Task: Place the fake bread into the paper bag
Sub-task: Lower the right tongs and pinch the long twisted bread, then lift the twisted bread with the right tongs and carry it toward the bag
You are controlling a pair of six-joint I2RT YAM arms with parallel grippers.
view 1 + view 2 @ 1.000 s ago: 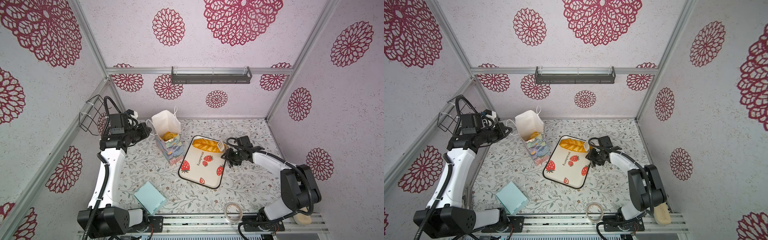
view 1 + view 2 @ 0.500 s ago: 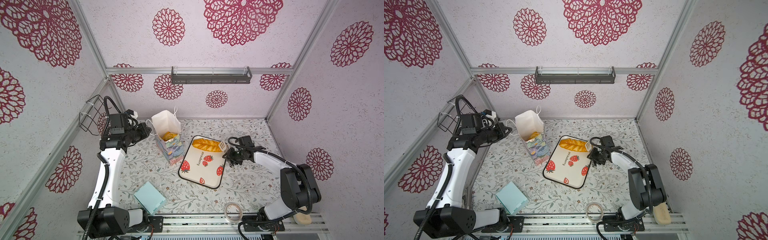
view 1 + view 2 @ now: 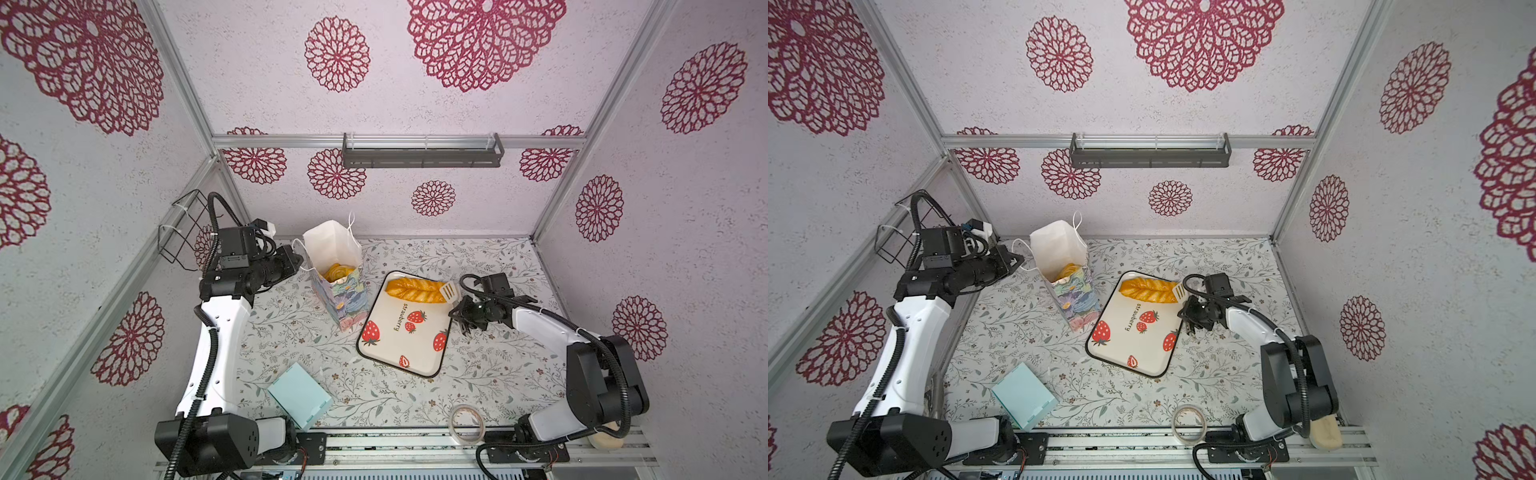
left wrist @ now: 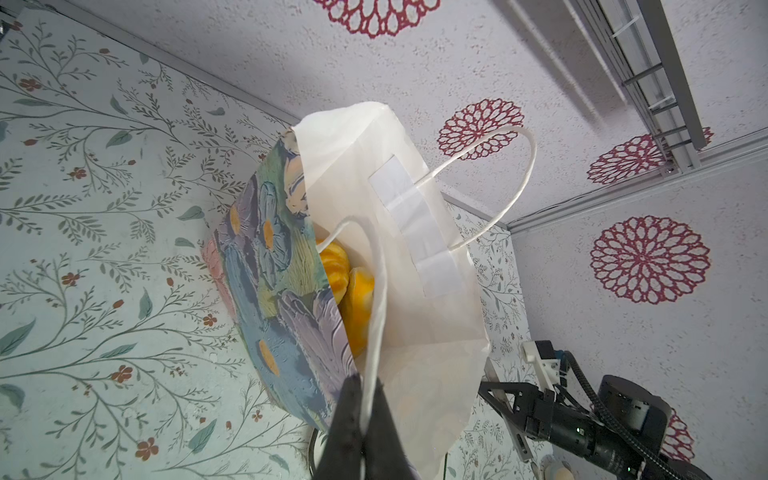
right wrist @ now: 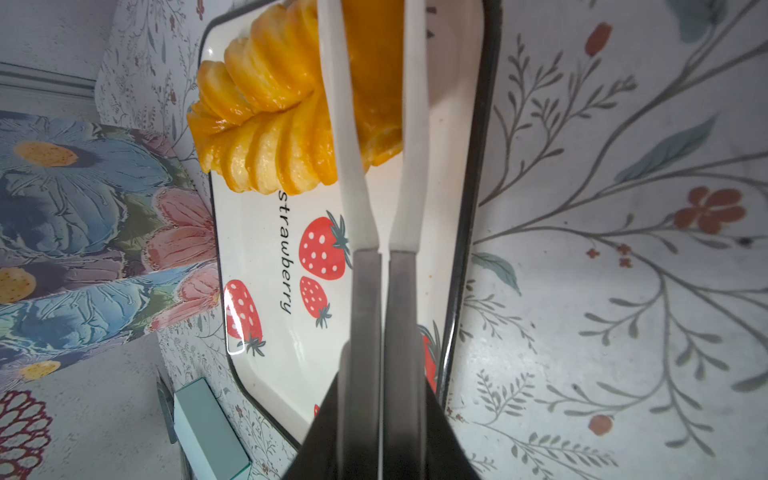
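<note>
The paper bag stands upright at the back left of the table, with golden fake bread inside it. My left gripper is shut on the bag's thin white cord handle. A long scored loaf lies at the far end of the strawberry tray. My right gripper is shut on white-tipped tongs, whose tips straddle the loaf's near end.
A light blue box lies at the front left. A tape roll sits at the front edge, and a pale beige block rests on the rail behind the right arm's base. A wire basket hangs on the left wall.
My right gripper has squeezed the tongs together, and their white tips have closed in on the loaf's end. The left arm and the bag have not moved.
</note>
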